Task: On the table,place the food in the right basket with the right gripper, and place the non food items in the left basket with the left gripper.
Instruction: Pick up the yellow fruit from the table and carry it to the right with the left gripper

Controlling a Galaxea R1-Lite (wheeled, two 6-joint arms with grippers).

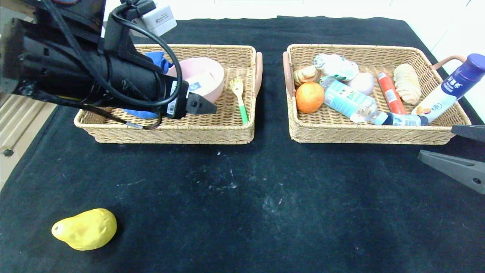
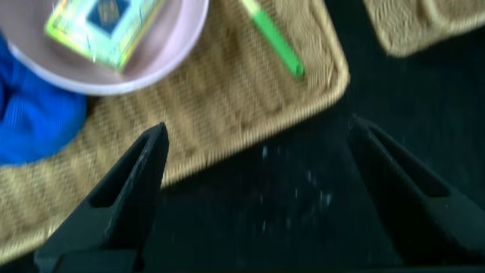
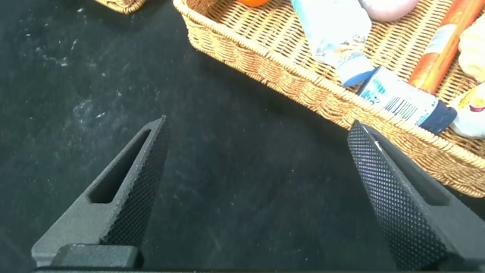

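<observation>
The left gripper (image 2: 258,182) hangs over the near edge of the left basket (image 1: 170,132), its two dark fingers spread wide with nothing between them; in the left wrist view the fingers frame the basket's front rim and a strip of black cloth; inside that basket lie a pink bowl (image 1: 206,76) with a small printed packet (image 2: 106,26) in it, a blue cloth (image 2: 34,117) beside the bowl, and a fork with a green handle (image 1: 239,99); the right gripper (image 3: 258,189) sits low at the right edge of the table (image 1: 242,197), just in front of the right basket (image 1: 363,133), its jaws also standing wide apart and empty; the right basket holds a clear water bottle with a pale-blue cap (image 1: 350,102), a small white green-labelled bottle (image 1: 337,65), an orange (image 1: 309,97), a red sausage stick (image 1: 387,93), a pale round item (image 1: 362,82), two bread-like pieces (image 1: 407,88), a small dark-capped bottle lying along the front wall (image 1: 405,120), and a white bottle with a dark-blue cap (image 1: 451,89) leaning over the basket's right rim; one piece of food lies outside the baskets: the yellow pear (image 1: 85,229) rests on the black cloth at the near left corner of the table, well apart from both grippers and both baskets
</observation>
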